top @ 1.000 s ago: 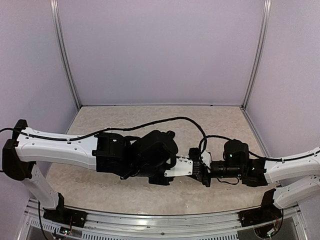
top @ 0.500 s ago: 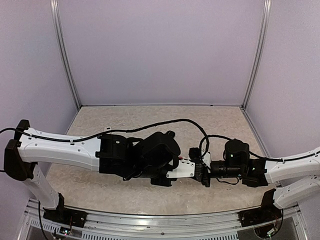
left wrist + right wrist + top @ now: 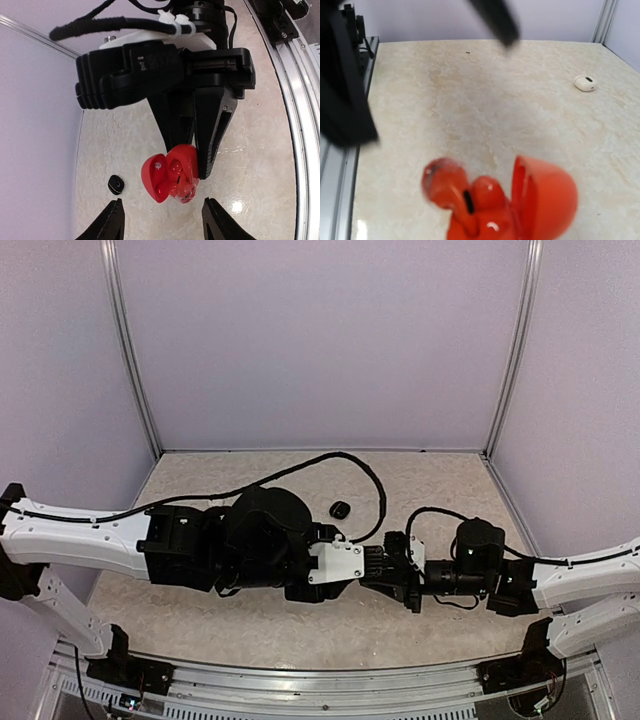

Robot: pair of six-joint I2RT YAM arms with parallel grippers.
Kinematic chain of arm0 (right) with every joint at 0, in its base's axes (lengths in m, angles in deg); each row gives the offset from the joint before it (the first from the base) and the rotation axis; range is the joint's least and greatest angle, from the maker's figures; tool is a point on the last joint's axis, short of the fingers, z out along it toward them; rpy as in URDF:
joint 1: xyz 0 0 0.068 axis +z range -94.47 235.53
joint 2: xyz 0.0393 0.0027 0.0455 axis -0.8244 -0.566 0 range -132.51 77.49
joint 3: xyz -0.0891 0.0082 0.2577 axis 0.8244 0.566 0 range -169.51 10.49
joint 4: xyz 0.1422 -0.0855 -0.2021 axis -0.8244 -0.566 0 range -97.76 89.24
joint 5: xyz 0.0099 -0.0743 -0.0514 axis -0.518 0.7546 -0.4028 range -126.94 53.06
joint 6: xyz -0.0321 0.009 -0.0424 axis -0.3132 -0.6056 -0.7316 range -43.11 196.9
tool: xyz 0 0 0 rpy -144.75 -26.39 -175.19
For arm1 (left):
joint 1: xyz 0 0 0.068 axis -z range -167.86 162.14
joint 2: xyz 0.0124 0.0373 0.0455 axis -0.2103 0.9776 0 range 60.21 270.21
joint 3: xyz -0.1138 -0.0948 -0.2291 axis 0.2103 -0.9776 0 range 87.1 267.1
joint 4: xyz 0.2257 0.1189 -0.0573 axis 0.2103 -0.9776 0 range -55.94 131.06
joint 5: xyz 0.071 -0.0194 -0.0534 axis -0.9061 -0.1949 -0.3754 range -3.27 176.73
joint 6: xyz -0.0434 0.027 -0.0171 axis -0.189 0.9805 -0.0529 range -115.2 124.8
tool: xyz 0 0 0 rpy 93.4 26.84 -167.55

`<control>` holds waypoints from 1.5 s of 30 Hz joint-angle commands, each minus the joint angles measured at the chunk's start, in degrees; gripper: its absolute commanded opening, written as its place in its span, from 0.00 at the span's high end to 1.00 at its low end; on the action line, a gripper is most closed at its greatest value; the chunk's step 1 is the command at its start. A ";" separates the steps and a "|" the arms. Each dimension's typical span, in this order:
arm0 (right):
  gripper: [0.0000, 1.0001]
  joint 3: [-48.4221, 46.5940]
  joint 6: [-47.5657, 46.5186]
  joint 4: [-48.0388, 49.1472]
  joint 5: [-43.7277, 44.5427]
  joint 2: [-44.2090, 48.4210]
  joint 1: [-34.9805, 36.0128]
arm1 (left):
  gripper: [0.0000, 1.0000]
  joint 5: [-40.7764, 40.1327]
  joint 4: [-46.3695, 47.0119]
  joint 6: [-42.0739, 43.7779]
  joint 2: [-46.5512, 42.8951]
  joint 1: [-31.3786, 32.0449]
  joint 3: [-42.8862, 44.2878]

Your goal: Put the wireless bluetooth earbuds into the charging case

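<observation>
Red case [image 3: 154,176] held open over the table [image 3: 252,150]
Right gripper [image 3: 191,159] pinches the case, red earbuds [image 3: 177,187] inside; left gripper [image 3: 162,222] faces it, fingers spread; a closed black earbud [image 3: 116,185] case lies on the table.

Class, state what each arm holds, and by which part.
Right fingers pinch the open red charging case across one half; exact spot hidden. Left fingers, apart, hold nothing.

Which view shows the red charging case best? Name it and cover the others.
Left wrist: the red charging case is sharp and centred, lid open, pinched by the right gripper. Right wrist shows it blurred, cut off at the bottom edge. Top external: hidden between the grippers.
</observation>
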 commanded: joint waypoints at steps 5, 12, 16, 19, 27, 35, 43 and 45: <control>1.00 1.81 1.34 3.75 -1.58 2.28 0.65 | 0.01 4.39 16.44 -3.07 -12.90 -0.61 -11.94; 1.00 1.78 2.53 6.70 -10.32 4.70 0.65 | 0.01 17.96 23.34 -15.11 -20.02 -7.24 -17.22; 1.00 1.30 3.45 7.06 -14.49 4.50 0.65 | 0.01 21.73 18.70 -15.00 -17.41 -7.46 -14.90; 1.00 1.27 4.32 7.76 -15.47 4.18 0.65 | 0.01 23.01 17.53 -14.62 -15.98 -7.06 -14.15; 1.00 0.79 5.81 9.55 -16.35 2.44 0.65 | 0.01 20.30 16.00 -14.16 -11.82 -5.77 -11.56; 1.00 0.76 6.36 10.74 -16.91 1.58 0.65 | 0.07 19.47 16.80 -15.68 -8.24 -5.13 -9.51; 1.00 0.76 6.23 10.58 -18.04 1.41 0.89 | 0.13 17.92 18.08 -16.99 -5.99 -5.28 -9.03; 1.00 0.76 6.05 10.53 -18.05 1.32 1.12 | 0.14 19.05 19.12 -17.58 -5.74 -5.38 -9.23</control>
